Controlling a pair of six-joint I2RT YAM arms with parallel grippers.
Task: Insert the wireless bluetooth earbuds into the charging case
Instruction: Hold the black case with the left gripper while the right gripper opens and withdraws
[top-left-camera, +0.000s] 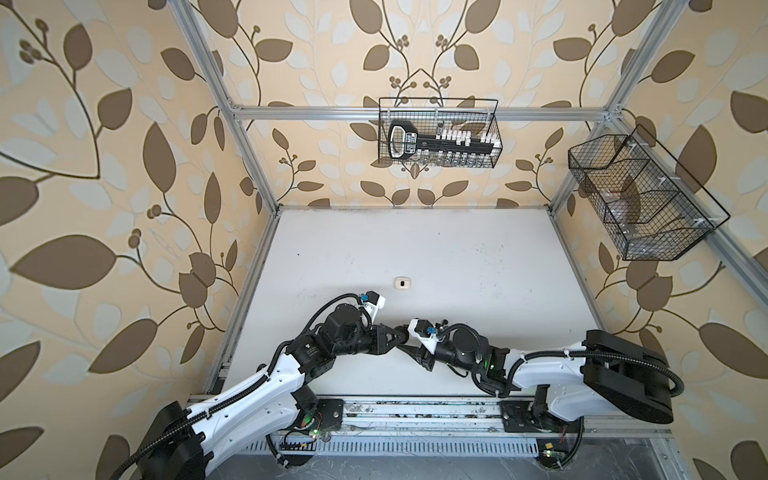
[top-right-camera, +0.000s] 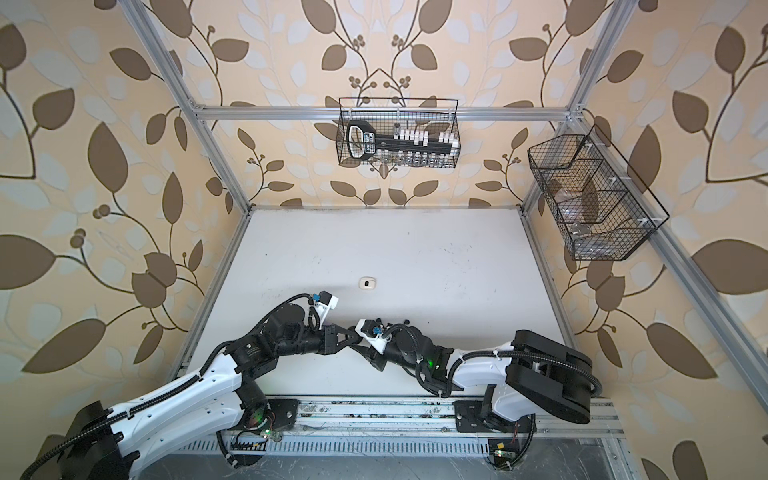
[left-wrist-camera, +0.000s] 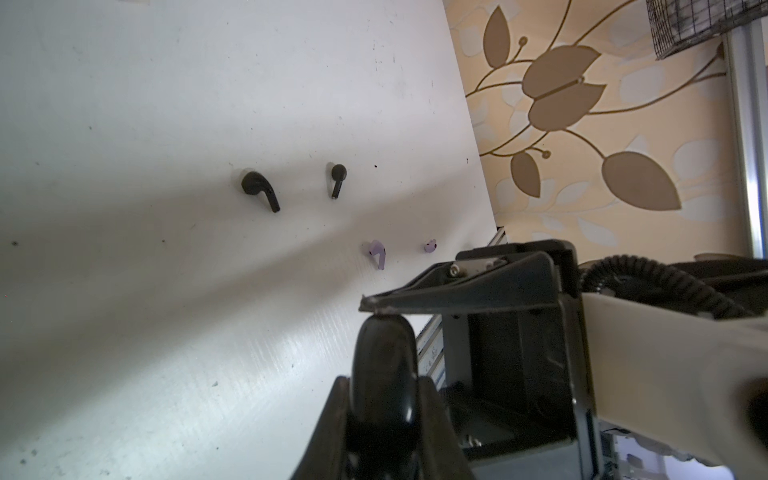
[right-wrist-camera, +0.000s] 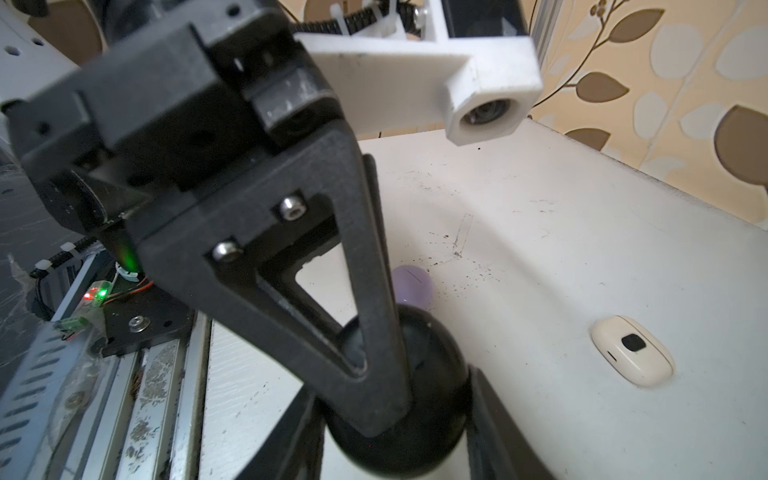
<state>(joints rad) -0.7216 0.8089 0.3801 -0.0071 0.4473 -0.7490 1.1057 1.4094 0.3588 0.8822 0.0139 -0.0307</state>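
Your left gripper (left-wrist-camera: 382, 399) and right gripper (right-wrist-camera: 395, 424) both clamp the black charging case (left-wrist-camera: 384, 353); the label (top-left-camera: 410, 147) on the tool (top-left-camera: 440, 143) in the wire basket (top-left-camera: 497, 124) is too blurred to read.

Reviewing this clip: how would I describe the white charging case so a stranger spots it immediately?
On the white tabletop, look near the middle, straight out from the left end of the wire basket on the back wall. The white charging case lies there alone. It is a rounded pebble with a small dark mark, unlike the black case and the stemmed earbuds.
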